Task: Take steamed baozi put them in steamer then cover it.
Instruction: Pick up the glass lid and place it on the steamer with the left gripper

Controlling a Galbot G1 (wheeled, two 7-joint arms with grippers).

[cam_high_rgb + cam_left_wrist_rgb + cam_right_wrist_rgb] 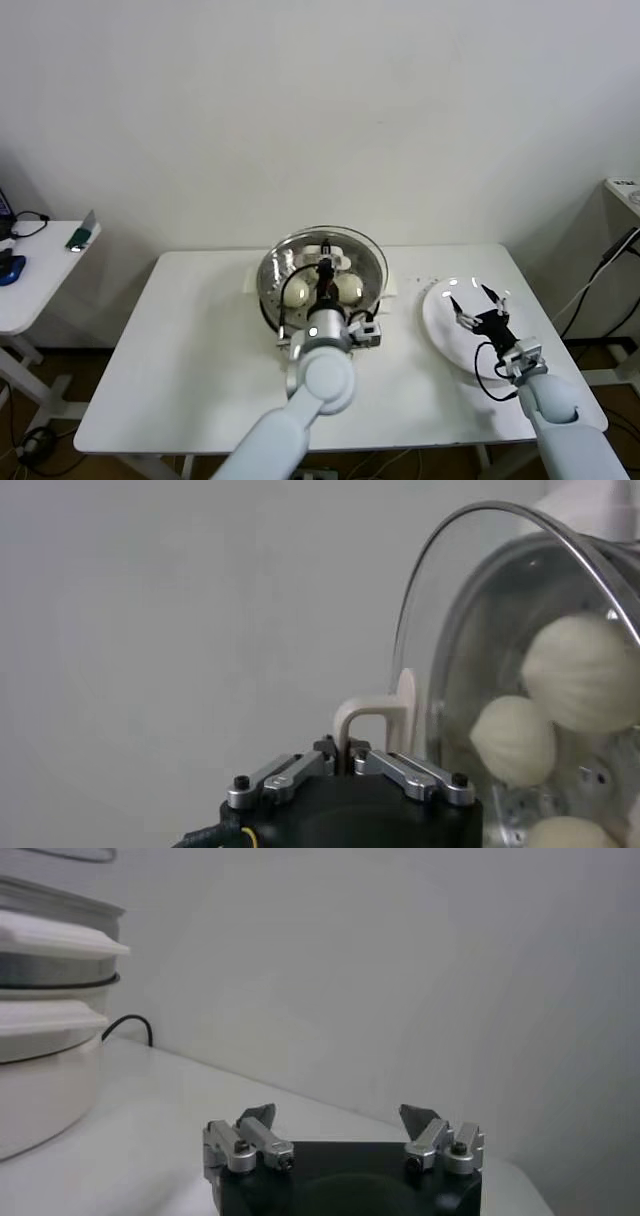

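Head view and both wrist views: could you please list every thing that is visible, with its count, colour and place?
Round steel steamer on a cream-white pot base: one, shiny silver, middle of the table's far side.
Smooth round baozi buns: three seen in the left wrist view, cream-white, inside the steamer.
Round clear glass cover with metal rim and cream-white bar handle: one, over the steamer, held by its handle.
Flat round plate: one, white, on the table's right side.
Rectangular table: one, white, before the robot.
Side table: one, white, far left, with small things on it.
Left gripper: one, black and silver, shut on the cover's handle.
Right gripper: one, black and silver, open over the plate.
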